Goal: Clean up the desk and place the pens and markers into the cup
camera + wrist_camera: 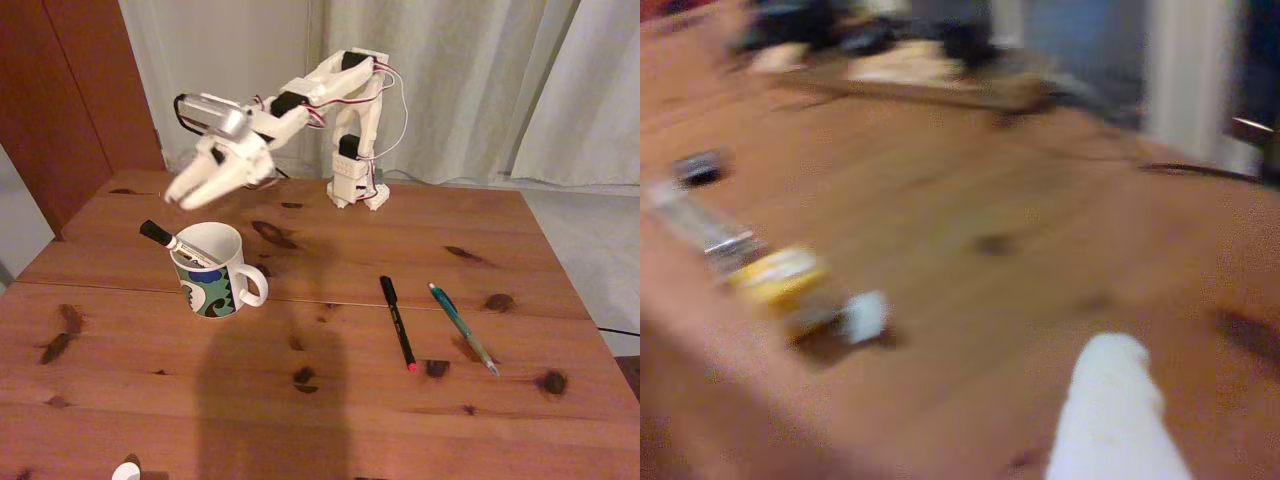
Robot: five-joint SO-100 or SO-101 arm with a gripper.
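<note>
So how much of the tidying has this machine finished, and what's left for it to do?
About a third, it seems. Done: the white marker leans inside the cup. In hand: nothing; the end effector hangs blurred above the cup, apparently carrying nothing. Left: the black pen and the teal pen lie on the desk, right of the cup in the fixed view.

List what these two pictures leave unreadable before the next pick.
- Gripper, fixed view: motion blur smears the fingertips, so open or shut is unclear.
- White marker, fixed view: its lower part is hidden inside the cup.
- Wrist view: blur throughout; the yellow and white thing on the desk cannot be identified.
- White object, fixed view: cut off by the bottom edge.
</note>
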